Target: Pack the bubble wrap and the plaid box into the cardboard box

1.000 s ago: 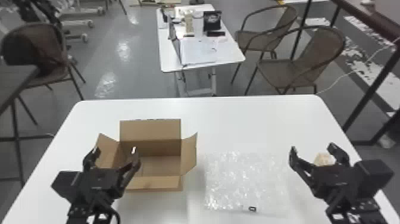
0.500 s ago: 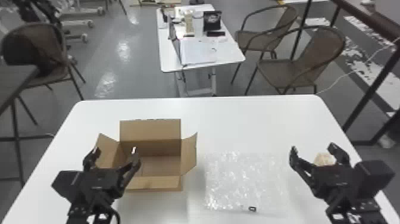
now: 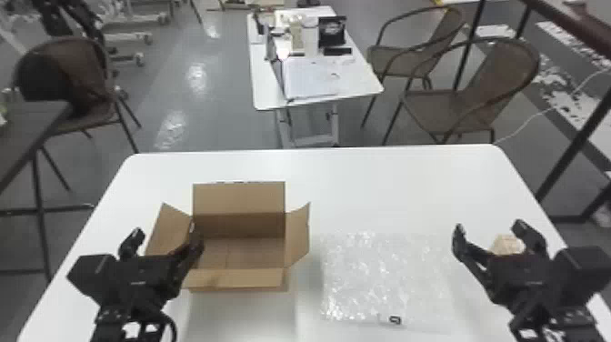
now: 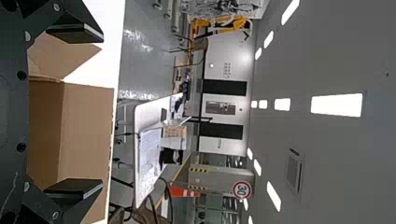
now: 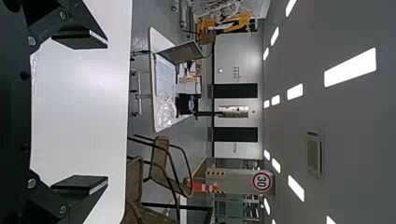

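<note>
The cardboard box [image 3: 238,282] stands upright with its flaps spread, left of the table's middle. My left gripper [image 3: 166,236] is open over the box's left side, holding nothing; in the left wrist view, the left gripper [image 4: 77,112] has its fingers wide apart, with the cardboard box [image 4: 86,130] beyond. Flat on the table right of the box lies the clear bubble wrap [image 3: 384,277]. On the right, my right gripper [image 3: 488,227] is open; the plaid box [image 3: 505,244] shows partly behind it. The right wrist view has the right gripper [image 5: 79,112] open with nothing between its fingers.
The white table [image 3: 363,182] carries these things. Behind it stand a smaller white table [image 3: 313,95] with papers and items, and brown chairs [image 3: 473,91] at the right. Another chair [image 3: 68,82] and a dark table [image 3: 27,123] are at the left.
</note>
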Robot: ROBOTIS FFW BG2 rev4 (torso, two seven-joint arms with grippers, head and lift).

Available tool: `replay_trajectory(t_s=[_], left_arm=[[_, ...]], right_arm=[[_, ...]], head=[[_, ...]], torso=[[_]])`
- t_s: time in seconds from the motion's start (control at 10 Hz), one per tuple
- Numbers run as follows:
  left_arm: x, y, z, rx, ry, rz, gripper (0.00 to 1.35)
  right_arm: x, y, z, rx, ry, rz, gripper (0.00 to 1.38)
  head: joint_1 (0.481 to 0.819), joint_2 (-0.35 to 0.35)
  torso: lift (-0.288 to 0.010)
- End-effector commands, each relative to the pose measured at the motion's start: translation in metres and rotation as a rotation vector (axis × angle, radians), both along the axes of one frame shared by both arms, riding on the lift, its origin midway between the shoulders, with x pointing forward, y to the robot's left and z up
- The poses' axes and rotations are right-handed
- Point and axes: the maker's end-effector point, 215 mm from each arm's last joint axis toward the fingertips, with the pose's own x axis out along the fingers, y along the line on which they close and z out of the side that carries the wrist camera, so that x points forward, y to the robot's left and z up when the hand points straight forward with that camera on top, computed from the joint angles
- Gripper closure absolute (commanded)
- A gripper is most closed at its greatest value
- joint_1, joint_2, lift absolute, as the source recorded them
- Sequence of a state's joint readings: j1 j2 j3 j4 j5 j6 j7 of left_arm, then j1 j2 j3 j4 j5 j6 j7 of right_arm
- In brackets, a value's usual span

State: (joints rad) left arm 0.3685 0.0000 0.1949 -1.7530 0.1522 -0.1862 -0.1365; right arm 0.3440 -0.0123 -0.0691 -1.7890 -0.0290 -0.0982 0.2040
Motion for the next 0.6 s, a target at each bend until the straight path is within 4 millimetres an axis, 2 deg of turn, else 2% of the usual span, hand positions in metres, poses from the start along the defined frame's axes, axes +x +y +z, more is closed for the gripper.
replay_trajectory(t_s=[0.0,0.2,0.5], left_arm=[[0.005,0.017,-0.01,-0.077,0.034,0.012,0.2],[0.017,0.034,-0.021,-0.185,0.056,-0.011,0.2],[0.028,0.061,-0.037,-0.18,0.107,-0.044,0.2]], right_arm=[[0.001,0.001,0.0,0.001,0.0,0.003,0.25],[0.004,0.009,-0.001,0.003,0.0,0.025,0.25],[0.009,0.023,-0.001,0.008,-0.001,0.069,0.25]], head=[[0.695,0.102],[0.695,0.126],[0.695,0.167]], torso=[[-0.018],[-0.018],[-0.018]])
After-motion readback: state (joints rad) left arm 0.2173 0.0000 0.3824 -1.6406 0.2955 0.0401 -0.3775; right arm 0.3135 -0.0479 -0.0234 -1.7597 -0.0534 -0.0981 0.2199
